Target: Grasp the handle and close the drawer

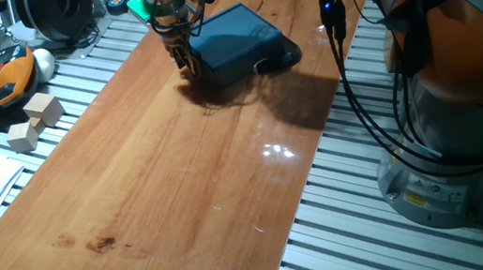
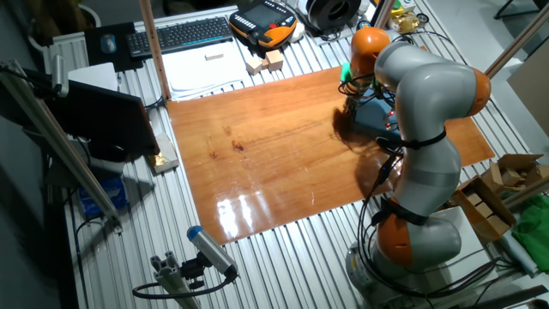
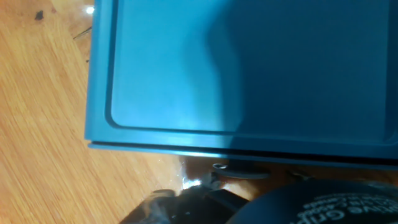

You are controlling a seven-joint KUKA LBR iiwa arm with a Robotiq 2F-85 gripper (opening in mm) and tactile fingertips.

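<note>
The end effector [image 1: 184, 61] hangs in the upper middle of one fixed view, fingers pointing down at the front face of the teal drawer [image 1: 237, 36], low against the wooden desk [image 1: 182, 181]. Whether its fingers are released or clenched I cannot tell, since no view shows the gap between them. In the hand view the teal top fills most of the frame, its front edge runs across the lower part, and just below that edge a small pale metallic piece, most likely the handle [image 3: 239, 170], peeks out above the dark bulk of the hand. The drawer front looks nearly flush with its box there, with only a thin dark seam, so the drawer seems close to shut, though the seam alone does not settle it. To do this step well, the fingers should be centred on that knob, squeezed firmly and then pushed straight along the slide direction, toward the upper right of that fixed view, keeping the push level so the shallow tray does not jam or the light box skate across the wood. The box sits near the far right corner of the desk, not far from its upper edge, so a hard shove could carry it toward the slatted metal beyond. There is wide bare wood toward the lower left for drawing back; dark cables [image 1: 345, 64] hang at the right, near the robot base [image 1: 466, 113], and wooden blocks [image 1: 34, 121] lie off the board at the left.
</note>
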